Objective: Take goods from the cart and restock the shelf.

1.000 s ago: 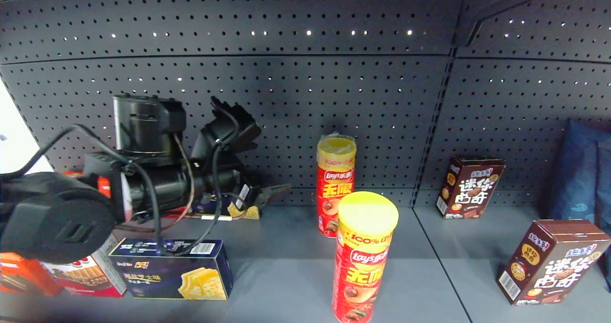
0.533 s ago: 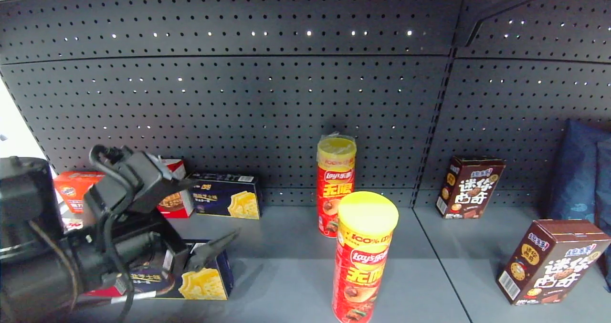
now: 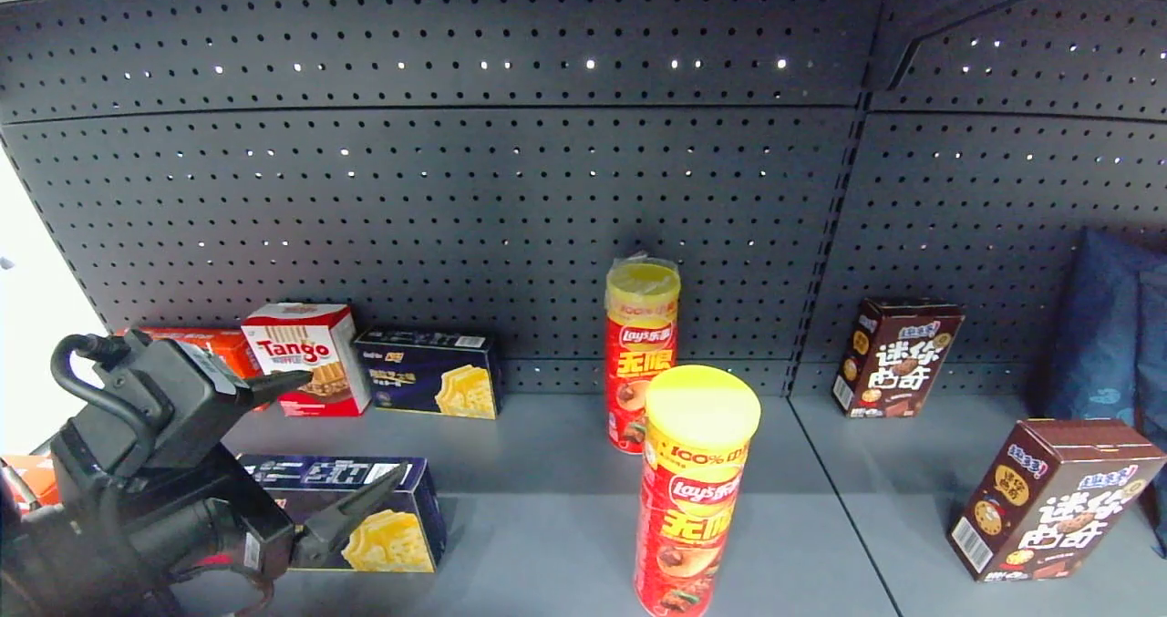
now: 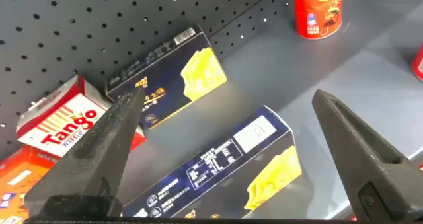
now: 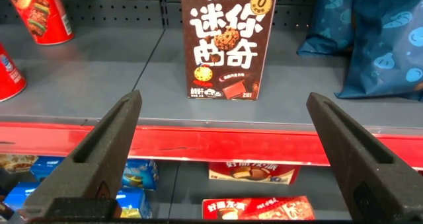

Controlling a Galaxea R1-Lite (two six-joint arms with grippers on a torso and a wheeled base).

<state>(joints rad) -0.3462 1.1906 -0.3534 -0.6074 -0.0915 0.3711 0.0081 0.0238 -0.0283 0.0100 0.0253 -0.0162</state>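
On the left side of the shelf (image 3: 547,498), the left gripper (image 3: 356,421) hangs low and near, close by the near blue box (image 3: 383,517). Its two fingers are spread wide and hold nothing. Seen from the wrist, the box lies under the gap between the fingers, and they do not touch it. The box lies on its long side at the near left of the shelf. Far behind it, by the back wall, the far blue box (image 3: 428,375), a red and white box (image 3: 305,357) and an orange box (image 3: 196,344) stand in a row.

The right gripper (image 5: 225,97) is spread wide too, with nothing in it. It hangs in front of the shelf's red edge (image 5: 231,145), facing a brown box (image 5: 228,42).

I think the near blue box is in its place, so the job now is to bring the left arm out and go to the cart for more goods. To do that well, keep the fingers wide and lift them a little first, so no finger drags the box along. Then pull straight back to the near side, not sideways. The near red can (image 3: 697,489) stands tall to the right and could tip over easily, so stay well away from it
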